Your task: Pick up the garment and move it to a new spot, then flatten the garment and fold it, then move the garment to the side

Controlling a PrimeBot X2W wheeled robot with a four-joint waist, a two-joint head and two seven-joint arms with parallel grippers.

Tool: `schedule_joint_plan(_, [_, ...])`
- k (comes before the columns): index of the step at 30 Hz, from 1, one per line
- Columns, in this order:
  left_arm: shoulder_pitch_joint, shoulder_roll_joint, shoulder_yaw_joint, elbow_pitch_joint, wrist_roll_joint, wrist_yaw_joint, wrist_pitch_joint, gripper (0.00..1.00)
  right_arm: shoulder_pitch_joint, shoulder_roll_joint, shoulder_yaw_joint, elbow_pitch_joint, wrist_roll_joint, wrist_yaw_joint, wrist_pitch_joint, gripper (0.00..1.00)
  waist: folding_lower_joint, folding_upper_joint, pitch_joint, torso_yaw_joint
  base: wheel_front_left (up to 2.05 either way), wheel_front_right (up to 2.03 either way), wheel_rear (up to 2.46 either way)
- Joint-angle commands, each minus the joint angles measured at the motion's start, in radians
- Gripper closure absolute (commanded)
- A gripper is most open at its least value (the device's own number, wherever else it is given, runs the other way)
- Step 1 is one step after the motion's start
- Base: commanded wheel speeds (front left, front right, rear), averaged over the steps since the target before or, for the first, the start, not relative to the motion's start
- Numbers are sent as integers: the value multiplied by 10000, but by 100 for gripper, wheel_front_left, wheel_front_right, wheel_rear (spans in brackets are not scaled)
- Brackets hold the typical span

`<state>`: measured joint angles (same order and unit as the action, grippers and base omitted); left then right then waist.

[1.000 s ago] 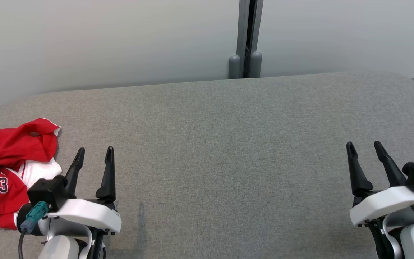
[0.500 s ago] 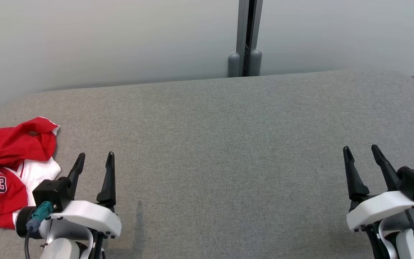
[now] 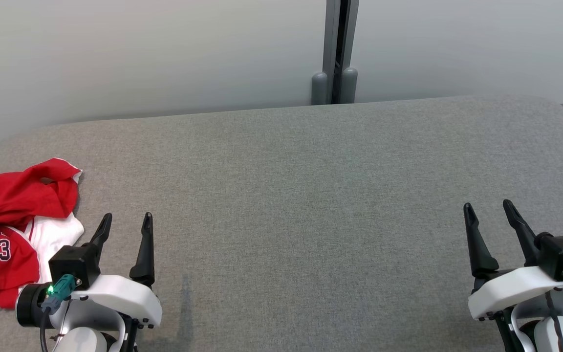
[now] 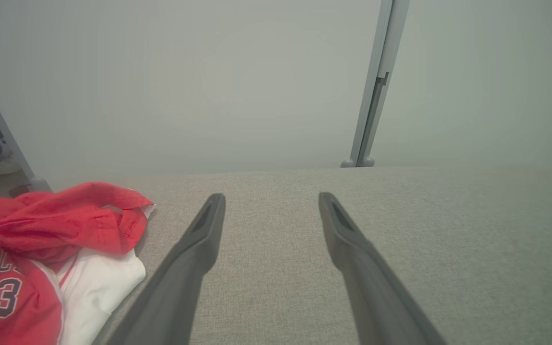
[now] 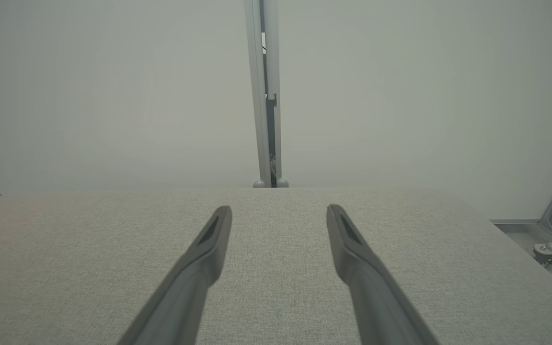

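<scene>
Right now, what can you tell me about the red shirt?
The red shirt is a crumpled jersey of thin mesh-looking cloth, red with white parts and a dark 23 on it. It lies bunched, unfolded, at the left end of the gray padded table. The open left tool stands beside it, not holding it.

- Soft, even light is filling the scene, casting only a faint shadow streak on the grey tabletop (image 3: 186,303).
- Wrist views are looking hazy, slightly washed out.
</scene>
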<state>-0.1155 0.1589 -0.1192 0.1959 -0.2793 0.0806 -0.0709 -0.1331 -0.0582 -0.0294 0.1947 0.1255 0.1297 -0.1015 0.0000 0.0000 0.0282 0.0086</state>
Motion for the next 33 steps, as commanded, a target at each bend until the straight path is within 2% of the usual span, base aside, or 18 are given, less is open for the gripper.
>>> schedule_joint_plan(1, [45, 67, 45, -37, 89, 50, 5, 0, 67, -8, -44, -56, -19, 18, -51, 0, 0, 0, -5, 4, 0, 0, 0])
schedule_joint_plan(18, [-124, 26, -52, -55, -194, 77, -65, 0, 171, 51, -361, -137, 123, 18, 63, 0, 0, 0, -67, 252, 0, 0, 0])
schedule_joint_plan(27, [-272, 50, -22, -114, -263, 162, -181, 0, 184, 57, -216, -579, 80, 17, 155, 0, 0, 0, -63, 1120, 0, 0, 0])
schedule_joint_plan(33, [-370, 108, 95, -138, -353, 235, -279, 0, 197, 59, 19, -953, 155, 17, 237, 0, 0, 0, -61, 1992, 0, 0, 0])
